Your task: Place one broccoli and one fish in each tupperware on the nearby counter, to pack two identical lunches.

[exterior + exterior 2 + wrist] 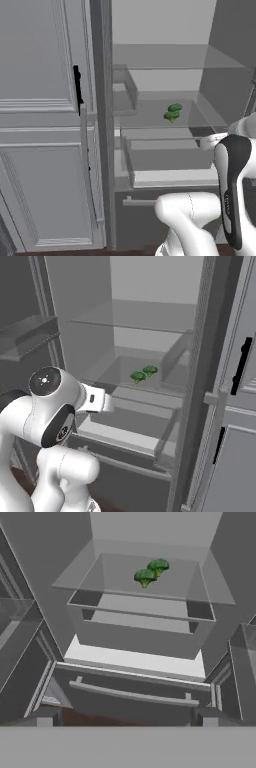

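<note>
Two broccoli florets lie side by side on a glass shelf (120, 572) inside an open fridge: one broccoli (158, 566) (175, 107) (150, 370) further back, the other broccoli (145, 576) (171, 116) (138, 376) just in front of it. My gripper (126, 716) hangs in front of the fridge, lower than the shelf and well short of the florets. Its fingertips (45, 716) stand wide apart, open, with nothing between them. The fish, the tupperware and the counter are out of view.
A pale drawer (140, 637) sits under the shelf, with a lower drawer and its bar handle (130, 694) below. A door bin (125, 90) hangs left of the shelf. Grey panelled doors with black handles (77, 85) (244, 363) flank the opening.
</note>
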